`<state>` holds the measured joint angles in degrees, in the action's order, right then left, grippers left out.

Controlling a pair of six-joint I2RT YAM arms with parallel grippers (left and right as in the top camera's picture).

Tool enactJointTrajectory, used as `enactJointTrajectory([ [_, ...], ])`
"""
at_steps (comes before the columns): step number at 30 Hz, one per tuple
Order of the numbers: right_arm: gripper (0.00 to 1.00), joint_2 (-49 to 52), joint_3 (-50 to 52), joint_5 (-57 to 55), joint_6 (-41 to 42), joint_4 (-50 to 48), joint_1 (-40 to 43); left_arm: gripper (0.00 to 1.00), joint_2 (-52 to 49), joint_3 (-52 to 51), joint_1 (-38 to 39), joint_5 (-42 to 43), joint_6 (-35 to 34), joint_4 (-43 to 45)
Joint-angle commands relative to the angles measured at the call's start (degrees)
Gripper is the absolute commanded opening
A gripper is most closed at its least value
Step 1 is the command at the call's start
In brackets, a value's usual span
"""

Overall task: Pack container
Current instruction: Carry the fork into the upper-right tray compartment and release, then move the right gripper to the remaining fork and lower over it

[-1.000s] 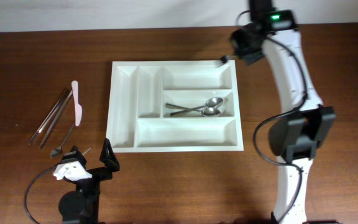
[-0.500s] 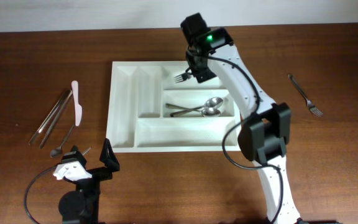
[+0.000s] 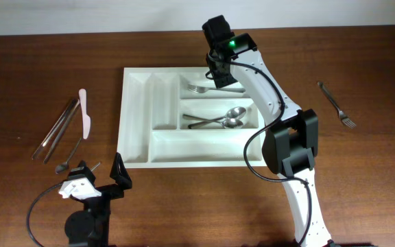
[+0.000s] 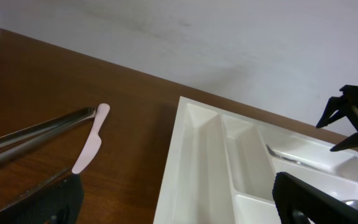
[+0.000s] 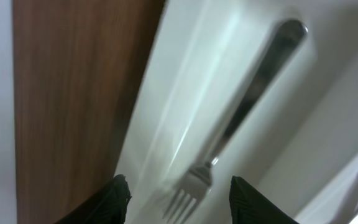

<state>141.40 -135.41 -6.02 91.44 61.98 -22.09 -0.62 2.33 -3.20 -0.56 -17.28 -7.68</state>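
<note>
The container (image 3: 134,116) is a white compartmented tray in the middle of the table. A fork (image 3: 201,88) lies in its top long compartment, and two spoons (image 3: 225,121) lie in the compartment below. My right gripper (image 3: 218,74) hovers over that fork, open and holding nothing. In the right wrist view the fork (image 5: 235,134) looks blurred on the white floor of the container (image 5: 179,93), below my spread right gripper (image 5: 180,199). My left gripper (image 3: 98,177) rests open near the tray's front left corner, and the left wrist view shows the container (image 4: 204,155) ahead of it.
A pink knife (image 3: 84,113), metal tongs (image 3: 59,128) and a small spoon (image 3: 70,156) lie left of the tray. Another fork (image 3: 336,104) lies on the wood at the far right. The right arm arches over the tray's right side.
My right gripper swung from the tray's back right corner to the top long compartment with a fork, then opened. The fork now lies in that compartment. The left arm stayed still.
</note>
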Motion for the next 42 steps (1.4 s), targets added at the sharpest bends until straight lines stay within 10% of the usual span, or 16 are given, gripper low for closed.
enactJointTrajectory([
  [1, 0.53, -1.0, -0.3, -0.7, -7.2, -1.3, 1.0, 0.99, 0.3, -0.4, -0.3, 0.8, 1.1, 0.1],
  [8, 0.60, -2.3, -4.7, -4.0, -38.6, 4.3, 6.2, 0.99, 0.3, -0.4, -0.3, 0.8, 1.1, 0.1],
  [25, 0.63, -4.1, -6.9, -9.1, -74.7, 21.1, 30.6, 0.99, 0.3, -0.4, -0.3, 0.8, 1.1, 0.1],
  [37, 0.62, -4.1, -6.4, -1.2, -45.4, 24.2, 39.0, 0.99, 0.3, -0.4, -0.3, 0.8, 1.1, 0.1],
  [42, 0.80, -4.0, -5.5, 1.1, -31.5, 24.2, 39.8, 0.99, 0.3, -0.4, -0.3, 0.8, 1.1, 0.1],
])
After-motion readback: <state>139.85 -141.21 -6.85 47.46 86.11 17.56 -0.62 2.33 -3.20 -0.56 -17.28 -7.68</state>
